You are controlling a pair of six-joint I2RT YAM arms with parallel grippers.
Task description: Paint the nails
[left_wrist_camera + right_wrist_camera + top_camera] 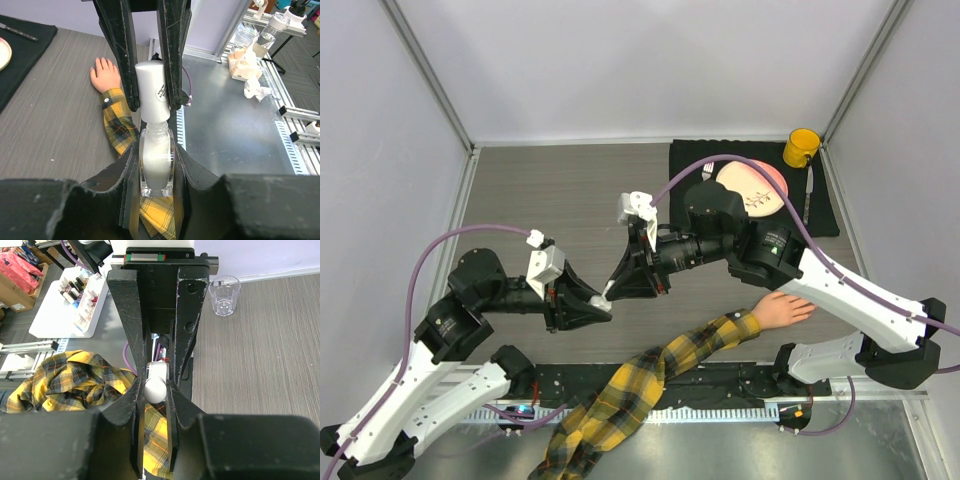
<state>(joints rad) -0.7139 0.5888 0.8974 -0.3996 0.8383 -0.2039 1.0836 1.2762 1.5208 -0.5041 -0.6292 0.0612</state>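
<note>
L gripper (156, 152) is clamped on the glass body of the polish bottle (156, 170), cap end up. R gripper (154, 386) is clamped on its white cap (152, 92) from the opposite side. The cap sits raised on the neck, so it looks at least partly unscrewed. Step in hand is prob. the unscrew/pull.

Nails (807, 308) are on the fake hand (785, 310), which lies flat on the table (540, 190), well to the right of the bottle in the top view & a bit nearer the robot. The hand's long axis runs away from the bottle: plaid sleeve (650, 375) closest to it, then cuff, palm, fingertips farthest. So the cap has to travel out past the cuff to reach them. R arm (840, 285) is the nearer one, as it passes just beside the hand. It also has the cap, so it should paint while L steadies the bottle.

Look: peach, seems palm down, fingers straight & close together. Nails are too small to tell painted vs bare.
</note>
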